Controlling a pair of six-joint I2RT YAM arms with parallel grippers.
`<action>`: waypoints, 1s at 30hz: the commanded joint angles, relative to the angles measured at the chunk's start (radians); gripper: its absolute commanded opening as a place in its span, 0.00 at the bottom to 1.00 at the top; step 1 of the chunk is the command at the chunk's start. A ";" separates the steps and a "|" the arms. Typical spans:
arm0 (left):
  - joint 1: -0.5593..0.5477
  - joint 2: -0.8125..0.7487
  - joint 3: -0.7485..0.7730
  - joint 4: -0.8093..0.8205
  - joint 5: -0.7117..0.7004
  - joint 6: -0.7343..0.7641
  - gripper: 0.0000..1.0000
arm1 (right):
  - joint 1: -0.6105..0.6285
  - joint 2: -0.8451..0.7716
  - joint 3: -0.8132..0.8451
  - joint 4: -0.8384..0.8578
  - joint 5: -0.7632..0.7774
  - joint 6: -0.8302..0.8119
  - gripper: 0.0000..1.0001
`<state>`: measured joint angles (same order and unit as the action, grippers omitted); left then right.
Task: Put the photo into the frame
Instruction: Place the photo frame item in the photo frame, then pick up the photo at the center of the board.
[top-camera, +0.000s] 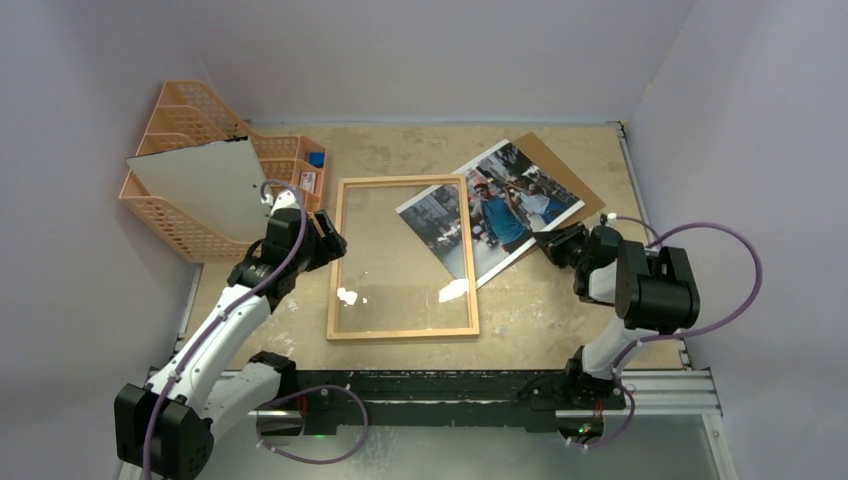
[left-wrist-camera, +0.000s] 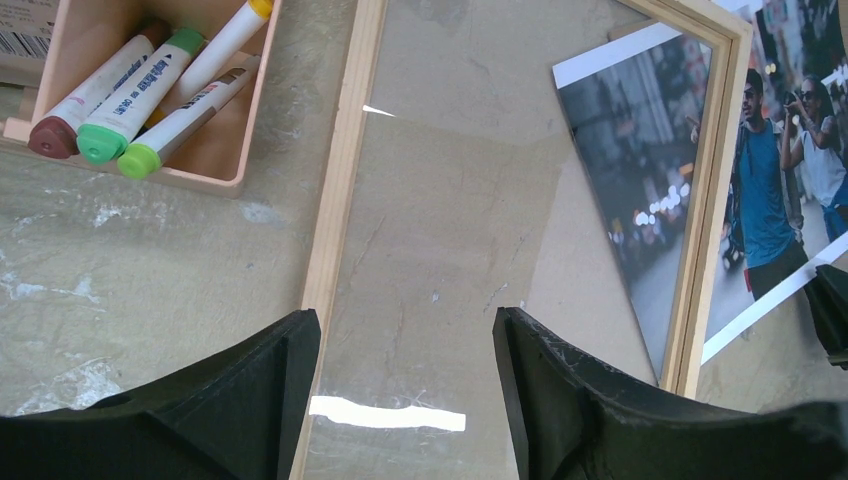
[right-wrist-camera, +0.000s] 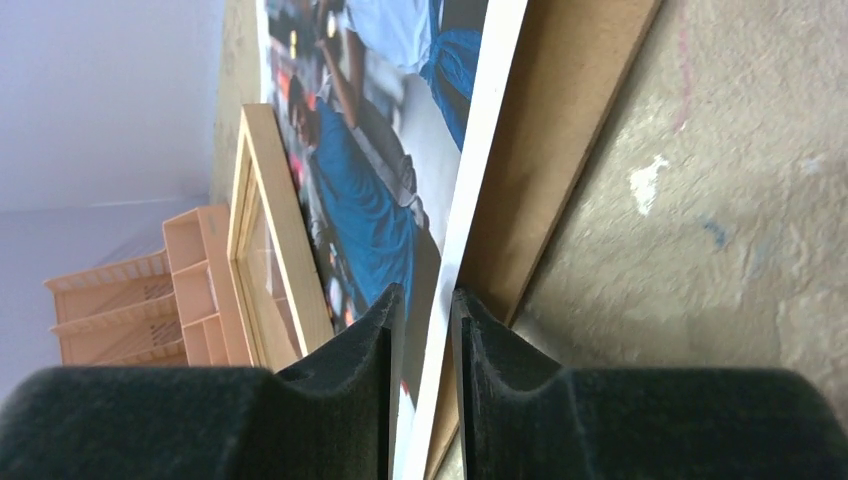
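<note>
The frame (top-camera: 400, 330) lies flat at the centre of the worktop (top-camera: 560, 320), its pane showing the surface beneath. The photo (top-camera: 495, 205) sits picture-side up, right of centre and tilted. Its left part passes under the frame's right rail and lies under the pane, and its right part rests on a brown panel (top-camera: 565, 165).

The right hand (top-camera: 550, 243) is at the photo's lower right edge. Its fingers (right-wrist-camera: 350, 400) are narrow, one on each side of the white border. I cannot tell whether they pinch it.

The left hand (top-camera: 335, 240) is at the frame's left rail near its middle, jaws wide and holding nothing. In its wrist view the rail runs by the left finger (left-wrist-camera: 250, 390).

At upper left an orange organizer (top-camera: 185, 110) holds a grey sheet (top-camera: 205, 185) and markers (left-wrist-camera: 150, 90).
</note>
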<state>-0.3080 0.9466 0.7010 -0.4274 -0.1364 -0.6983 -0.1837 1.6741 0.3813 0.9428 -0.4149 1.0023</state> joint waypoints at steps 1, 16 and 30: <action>0.003 0.005 0.017 0.032 0.009 -0.021 0.68 | 0.002 0.078 0.051 0.101 -0.056 -0.003 0.27; 0.003 0.050 -0.004 0.070 0.009 -0.017 0.68 | 0.074 0.177 0.131 0.153 -0.114 -0.017 0.31; 0.003 0.005 0.010 0.047 -0.010 -0.020 0.68 | 0.121 0.079 0.236 -0.023 0.071 -0.134 0.00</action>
<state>-0.3080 0.9855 0.6979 -0.3996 -0.1341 -0.6998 -0.0654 1.8515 0.5625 1.0119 -0.4496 0.9581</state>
